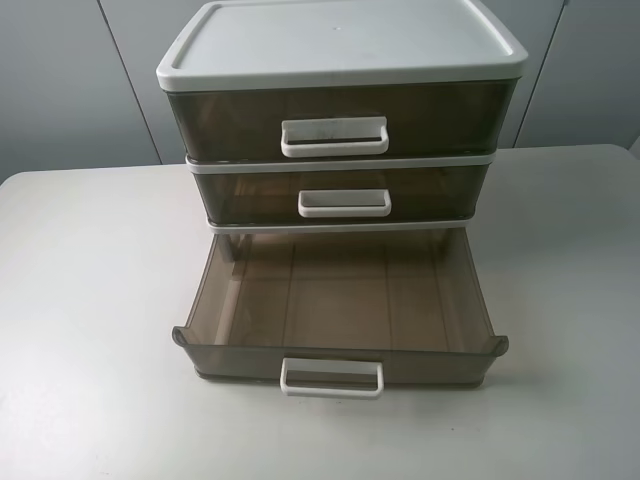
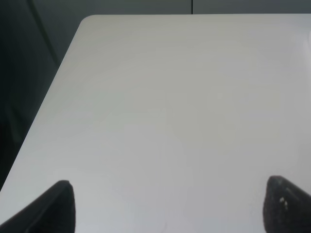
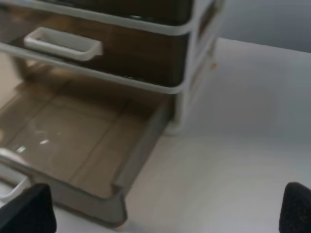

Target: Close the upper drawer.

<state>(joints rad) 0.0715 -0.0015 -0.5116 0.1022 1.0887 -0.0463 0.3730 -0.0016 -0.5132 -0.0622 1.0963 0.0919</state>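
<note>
The three-drawer unit stands at the back middle of the white table (image 1: 80,300). The upper drawer (image 1: 340,192), the shallow smoky-brown middle tier with a white loop handle (image 1: 344,203), sits pushed in flush with the frame. It also shows in the right wrist view (image 3: 136,56). The lowest shallow drawer (image 1: 340,295) is pulled far out and is empty. My left gripper (image 2: 167,208) is open over bare table, away from the unit. My right gripper (image 3: 165,213) is open, near the right front corner of the pulled-out drawer (image 3: 73,136). Neither gripper shows in the exterior view.
The taller top drawer (image 1: 340,122) under the white lid (image 1: 340,40) is shut. Bare table lies left and right of the unit. The table's far left corner and edge (image 2: 87,22) show in the left wrist view.
</note>
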